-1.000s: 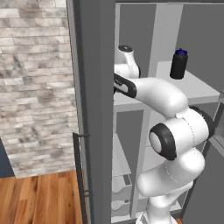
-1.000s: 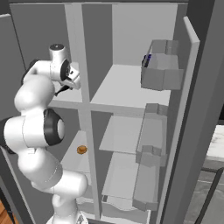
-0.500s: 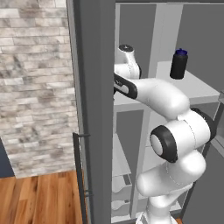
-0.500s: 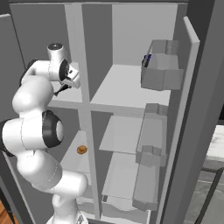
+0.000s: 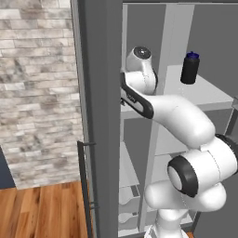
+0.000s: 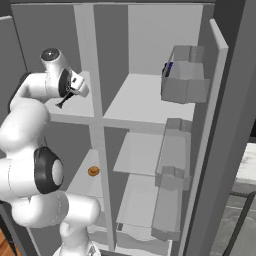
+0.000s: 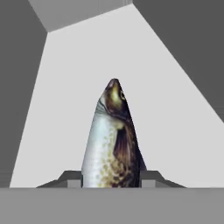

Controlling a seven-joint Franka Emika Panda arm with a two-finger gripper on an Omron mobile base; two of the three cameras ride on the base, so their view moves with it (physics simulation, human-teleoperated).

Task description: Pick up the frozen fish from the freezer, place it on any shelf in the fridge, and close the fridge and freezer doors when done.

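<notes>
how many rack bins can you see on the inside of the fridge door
3, stacked on the open right door: a top bin level with the upper shelf, a middle bin below it, and a bottom bin near the floor. More may be hidden.

I'm holding the arm's gripper (image 6: 70,95) inside the freezer (image 6: 50,65) over its upper shelf, while a small orange thing (image 6: 93,171) is sitting lower down and the fridge (image 6: 150,100) door bins (image 6: 182,80) are standing open alongside.

Silvery frozen fish (image 7: 111,140) with brown speckled back, olive head.
</notes>
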